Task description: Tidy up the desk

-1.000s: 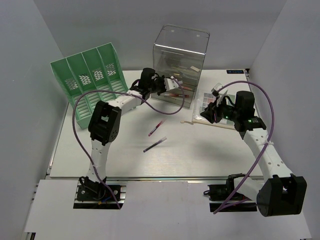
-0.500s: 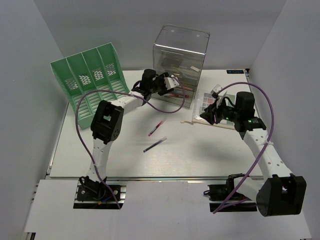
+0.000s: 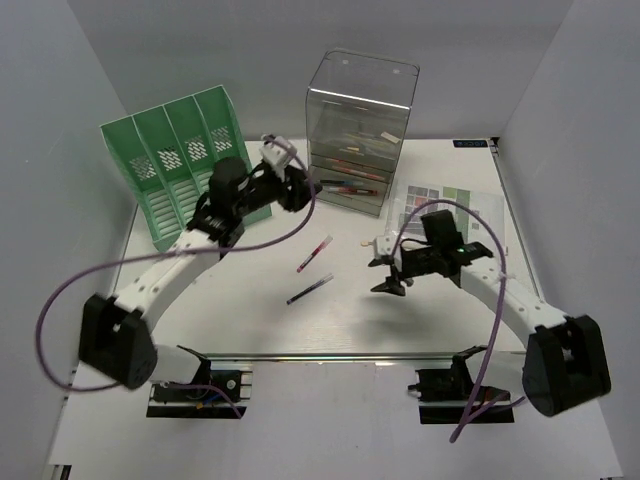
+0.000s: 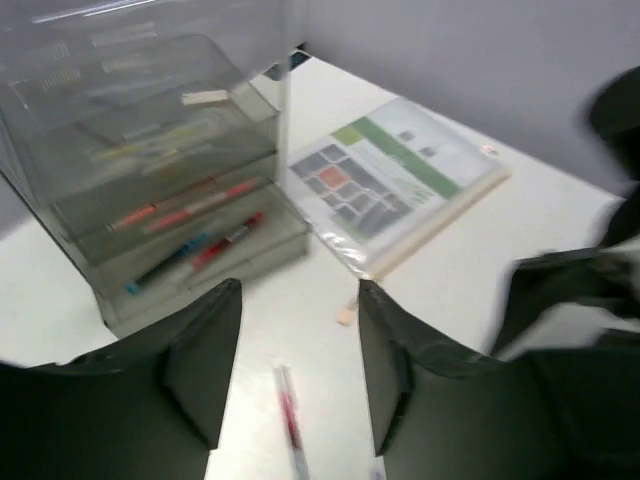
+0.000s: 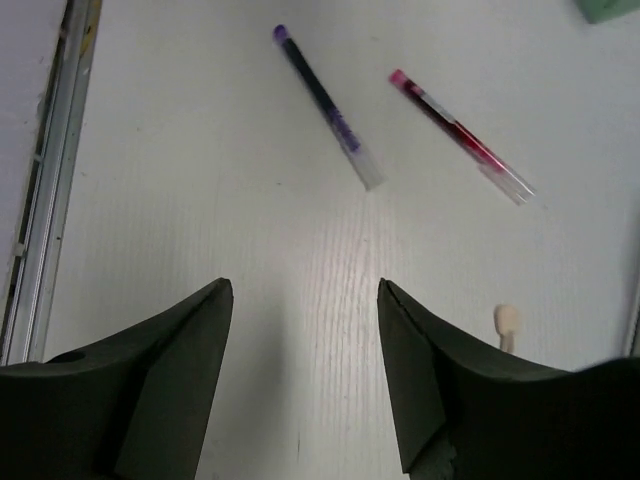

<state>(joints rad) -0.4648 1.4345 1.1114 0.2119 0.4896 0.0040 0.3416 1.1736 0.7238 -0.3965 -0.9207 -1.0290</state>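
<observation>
The white desk (image 3: 240, 310) holds a red pen (image 3: 314, 253) and a purple pen (image 3: 310, 289) near its middle. My left gripper (image 3: 292, 190) is open and empty, above the desk just left of the clear drawer box (image 3: 360, 130). In the left wrist view the gripper (image 4: 298, 290) looks over the red pen (image 4: 290, 420) and the drawer box (image 4: 150, 180). My right gripper (image 3: 386, 277) is open and empty, right of the pens. In the right wrist view the gripper (image 5: 305, 290) hangs above bare desk, with the purple pen (image 5: 325, 100) and red pen (image 5: 460, 135) ahead.
A green slotted file rack (image 3: 180, 160) stands at the back left. A sleeved colour-chart sheet (image 3: 450, 205) lies at the back right. A small beige stick (image 3: 363, 242) lies by its near corner. A silver rail (image 5: 50, 180) runs along the desk's front edge.
My left arm has swung up and left, away from the drawer box's front. My right arm has come off the colour sheet and moved down and left toward the pens.
</observation>
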